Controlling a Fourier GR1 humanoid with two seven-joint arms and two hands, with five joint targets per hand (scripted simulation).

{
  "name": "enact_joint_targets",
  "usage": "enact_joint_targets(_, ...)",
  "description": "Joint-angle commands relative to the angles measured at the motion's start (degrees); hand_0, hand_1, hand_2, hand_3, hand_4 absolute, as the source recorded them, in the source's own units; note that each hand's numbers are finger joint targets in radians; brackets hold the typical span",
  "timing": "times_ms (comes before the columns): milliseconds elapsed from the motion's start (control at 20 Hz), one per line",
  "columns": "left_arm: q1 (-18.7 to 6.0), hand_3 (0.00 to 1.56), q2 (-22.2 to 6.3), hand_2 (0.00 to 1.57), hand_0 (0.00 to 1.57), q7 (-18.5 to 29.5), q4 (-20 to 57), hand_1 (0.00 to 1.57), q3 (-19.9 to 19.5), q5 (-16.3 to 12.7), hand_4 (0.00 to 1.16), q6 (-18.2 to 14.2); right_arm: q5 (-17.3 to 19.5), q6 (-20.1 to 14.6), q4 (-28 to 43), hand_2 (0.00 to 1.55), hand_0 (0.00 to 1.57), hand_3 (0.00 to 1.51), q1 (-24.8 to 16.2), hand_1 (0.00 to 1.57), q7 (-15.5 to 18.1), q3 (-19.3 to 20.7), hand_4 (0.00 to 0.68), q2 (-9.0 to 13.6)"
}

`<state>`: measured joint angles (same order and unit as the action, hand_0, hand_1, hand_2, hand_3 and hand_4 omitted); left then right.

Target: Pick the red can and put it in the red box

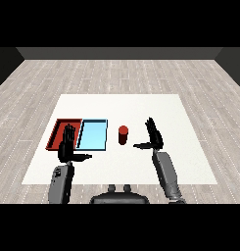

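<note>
The red can (pixel 123 135) stands upright on the white table, just right of the light blue tray (pixel 92 135). The red tray (pixel 60 128) lies at the left, side by side with the blue one. My right hand (pixel 153 137) is to the right of the can, apart from it, fingers straight and thumb pointing left toward the can; it holds nothing. My left hand (pixel 67 146) hovers over the red tray's near part, fingers straight up and thumb out to the right, hiding part of that tray.
The white table (pixel 190 162) stretches well beyond the trays to the right and back. Grey wood floor surrounds it. Both grey forearms come in from the lower corners.
</note>
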<state>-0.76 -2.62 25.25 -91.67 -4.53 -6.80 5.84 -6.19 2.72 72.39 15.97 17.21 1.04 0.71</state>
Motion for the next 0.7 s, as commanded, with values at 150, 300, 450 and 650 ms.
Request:
enact_joint_targets(150, -0.66, 0.0, 1.62, 0.0, 0.0, 2.84, 1.8, 0.0, 1.61, 3.26, 0.0, -2.44, -4.4, 1.08, -13.43, 0.0, 0.0, 0.0, 7.25, 0.0, 3.98, 1.94, 0.0, -0.69)
enact_joint_targets(300, -2.45, 0.0, -0.1, 0.0, 0.0, -2.14, -0.05, 0.0, 0.01, 1.37, 0.0, -2.48, -4.68, -0.85, -9.81, 0.0, 0.0, 0.0, 1.62, 0.0, 6.33, -2.67, 0.0, -0.7)
enact_joint_targets(450, -0.5, 0.0, 0.7, 0.0, 0.0, 0.77, 0.66, 0.0, 0.75, 1.16, 0.0, -1.42, -6.49, -1.67, -4.38, 0.0, 0.0, 0.0, -0.43, 0.0, 2.22, -4.84, 0.0, -0.71)
enact_joint_targets(650, 3.18, 0.0, 0.68, 0.0, 0.0, 2.6, -0.85, 0.0, 1.53, 1.04, 0.0, 0.36, -10.16, -6.21, -16.5, 0.0, 0.0, 0.0, 8.28, 0.0, 6.14, -7.77, 0.0, -0.71)
